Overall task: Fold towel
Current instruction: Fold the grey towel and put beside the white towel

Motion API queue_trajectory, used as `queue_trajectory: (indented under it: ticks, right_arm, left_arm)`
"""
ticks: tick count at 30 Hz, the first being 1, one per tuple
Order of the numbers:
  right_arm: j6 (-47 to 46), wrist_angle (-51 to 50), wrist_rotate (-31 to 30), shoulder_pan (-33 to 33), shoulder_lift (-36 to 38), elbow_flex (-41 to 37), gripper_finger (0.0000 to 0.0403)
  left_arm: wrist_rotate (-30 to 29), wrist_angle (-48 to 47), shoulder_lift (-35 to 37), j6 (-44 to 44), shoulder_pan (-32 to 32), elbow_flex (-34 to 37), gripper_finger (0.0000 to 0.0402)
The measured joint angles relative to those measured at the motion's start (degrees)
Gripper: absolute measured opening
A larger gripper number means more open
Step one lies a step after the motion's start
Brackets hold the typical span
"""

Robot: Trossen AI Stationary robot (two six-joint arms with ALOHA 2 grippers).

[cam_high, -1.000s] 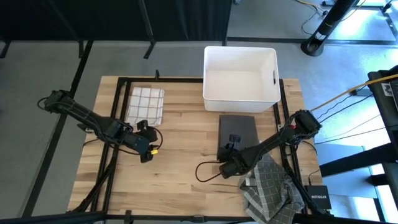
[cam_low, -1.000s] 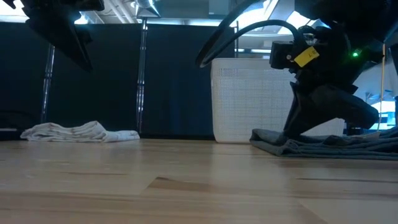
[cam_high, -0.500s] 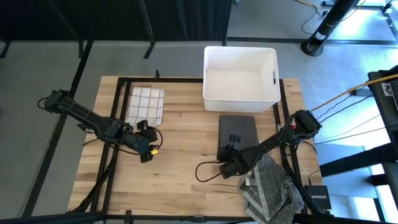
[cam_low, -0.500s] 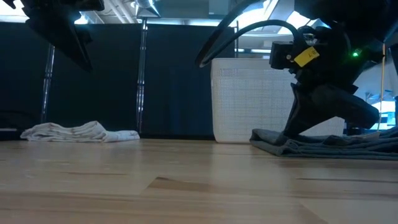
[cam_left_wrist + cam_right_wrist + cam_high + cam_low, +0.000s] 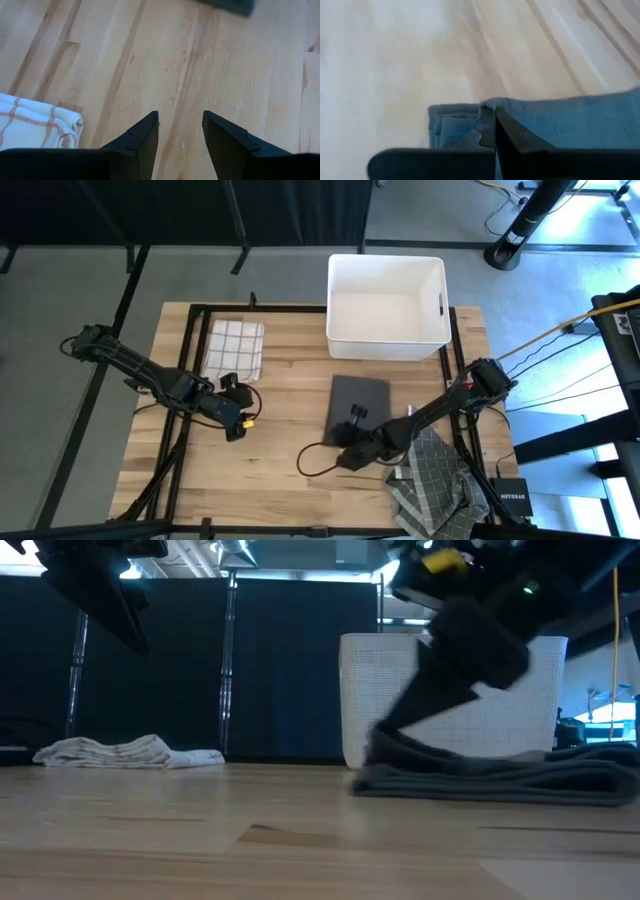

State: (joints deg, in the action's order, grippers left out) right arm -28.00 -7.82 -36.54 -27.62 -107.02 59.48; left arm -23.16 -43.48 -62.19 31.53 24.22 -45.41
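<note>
The white basket (image 5: 386, 292) at the counter's far edge serves as landmark. Just in front of it on the wooden counter (image 5: 290, 370) lies the folded dark grey towel (image 5: 358, 402), a flat rectangle whose far edge sits near the basket's front wall. In the low view the towel (image 5: 480, 775) reads as a low stack of layers, and its right end runs out of the picture. The right pincer (image 5: 352, 442) sits at the towel's near edge, on the side away from the basket; in the right wrist view its fingers (image 5: 506, 134) are pressed together on the towel's edge (image 5: 560, 120), pinching the cloth. The arm itself hides the exact grip from above, and in the low view the arm is blurred.

To the basket's left, at the counter's far-left part, lies a folded white checked towel (image 5: 233, 346). The left pincer (image 5: 236, 423) hangs in front of that towel, well apart from the basket, its fingers (image 5: 145, 140) spread over bare wood and holding nothing; a corner of the checked towel (image 5: 37, 127) shows beside it.

In front of the basket and to its right, at the counter's near-right corner, a crumpled grey checked cloth (image 5: 432, 485) hangs partly over the edge, cut off by the picture's bottom. A black frame runs along the counter's borders. Between the two pincers the wood lies open.
</note>
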Motion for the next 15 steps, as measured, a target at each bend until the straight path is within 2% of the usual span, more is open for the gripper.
queue_trajectory:
  ticks: [5,12,15]
  right_arm:
    - [4.15,17.77,1.18,0.32,-6.03,0.63,0.0002]
    - [2.47,21.63,3.33,1.18,-12.28,8.31,0.0002]
    - [-0.25,20.69,7.56,2.04,-13.72,11.03,0.001]
  left_arm:
    - [0.0,0.02,0.0,0.0,0.0,0.0,0.0147]
    - [-0.11,0.02,0.0,0.0,-0.02,0.0,0.0147]
    - [-0.15,0.01,0.0,0.0,-0.01,0.0,0.0147]
